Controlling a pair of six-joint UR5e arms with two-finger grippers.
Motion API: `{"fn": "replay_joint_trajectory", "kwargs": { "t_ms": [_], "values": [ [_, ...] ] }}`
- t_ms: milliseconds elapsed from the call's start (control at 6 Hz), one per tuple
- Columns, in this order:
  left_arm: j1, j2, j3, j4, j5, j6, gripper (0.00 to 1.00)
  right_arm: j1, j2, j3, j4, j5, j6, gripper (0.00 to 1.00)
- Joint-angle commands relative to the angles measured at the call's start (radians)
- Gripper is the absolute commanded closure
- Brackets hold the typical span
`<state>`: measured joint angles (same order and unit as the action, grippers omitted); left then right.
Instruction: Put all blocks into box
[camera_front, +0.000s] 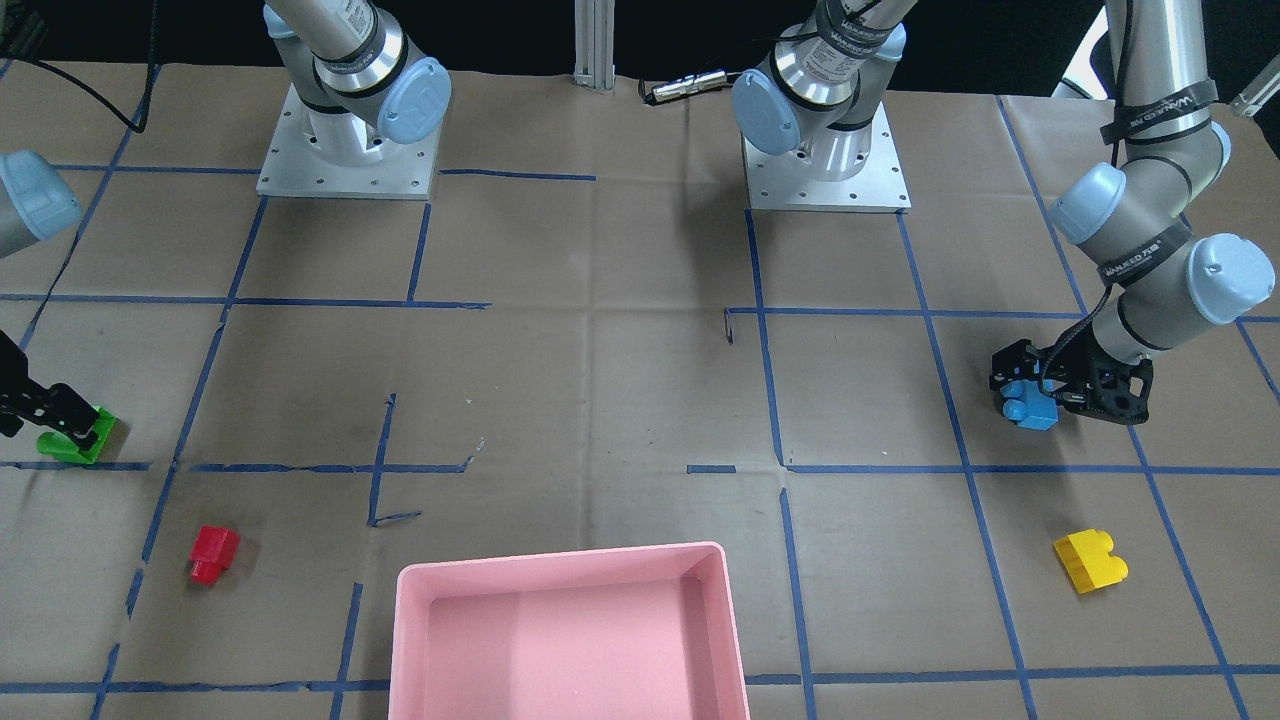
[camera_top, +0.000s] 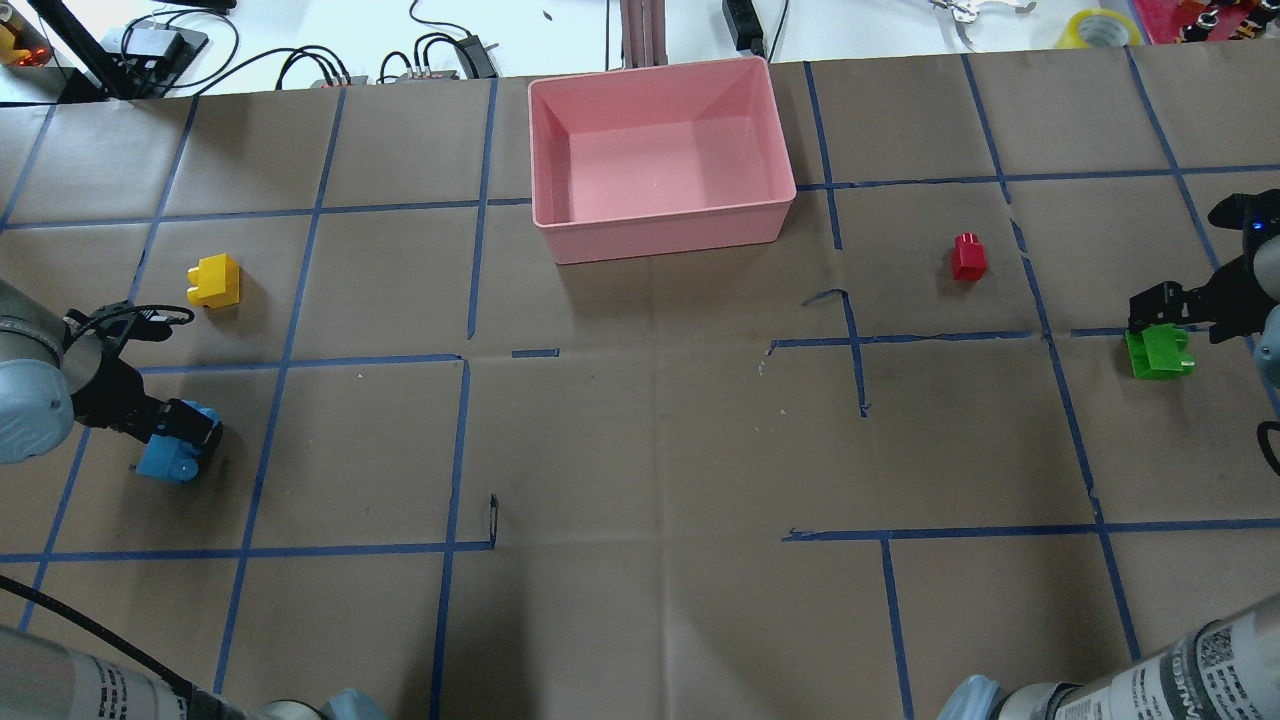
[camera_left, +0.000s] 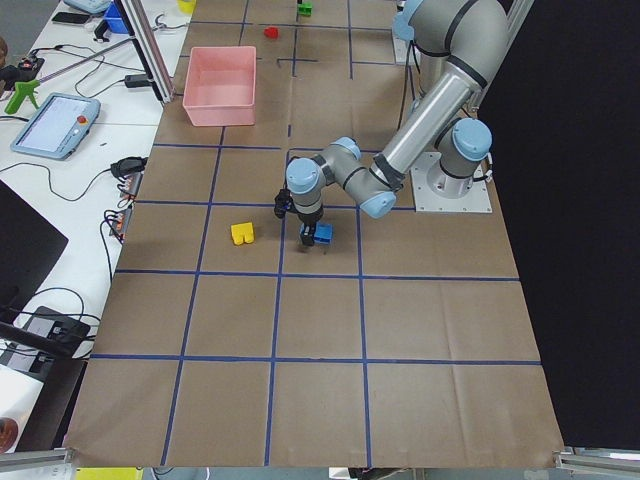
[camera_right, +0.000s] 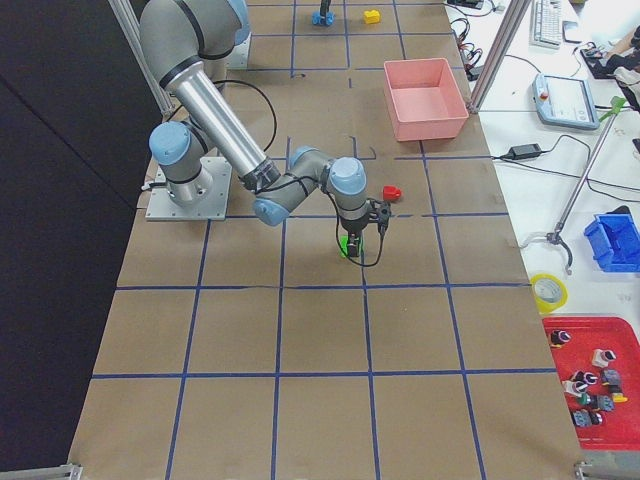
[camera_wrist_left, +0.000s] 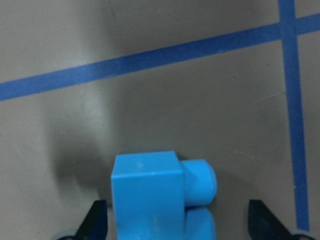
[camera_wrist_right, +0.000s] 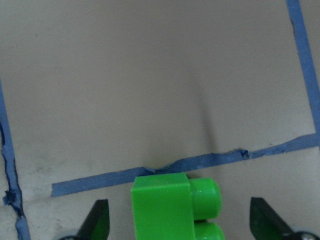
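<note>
Light-blue brick (camera_wrist_left: 147, 190) sits, gaps either side, within spread left hand (camera_wrist_left: 180, 220); green brick (camera_wrist_right: 160, 200) likewise in right hand (camera_wrist_right: 181, 220).

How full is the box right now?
Empty. The box shows only bare pink floor in the overhead and front views.

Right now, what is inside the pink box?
Nothing shows inside the pink box: its floor is bare in the overhead view. The green brick, red brick, yellow brick and blue brick all lie outside it. Between overhead and front views, no floor is hidden.
</note>
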<state>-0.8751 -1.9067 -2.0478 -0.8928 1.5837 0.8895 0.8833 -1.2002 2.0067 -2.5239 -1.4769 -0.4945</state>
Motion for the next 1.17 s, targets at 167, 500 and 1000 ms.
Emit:
{"fn": "replay_joint_trajectory", "kwargs": {
  "t_ms": [167,500,1000],
  "values": [
    [-0.002,0.000,0.001,0.008,-0.011,0.000,0.11,0.000,0.020,0.029,-0.033,-0.002,-0.004,0.00],
    [-0.004,0.008,0.005,0.008,-0.011,0.002,0.31,-0.001,0.030,0.027,-0.033,-0.031,-0.006,0.01],
    [-0.007,0.018,0.015,0.006,-0.004,0.002,0.67,-0.001,0.028,0.021,-0.027,-0.040,-0.050,0.66]
  ]
}}
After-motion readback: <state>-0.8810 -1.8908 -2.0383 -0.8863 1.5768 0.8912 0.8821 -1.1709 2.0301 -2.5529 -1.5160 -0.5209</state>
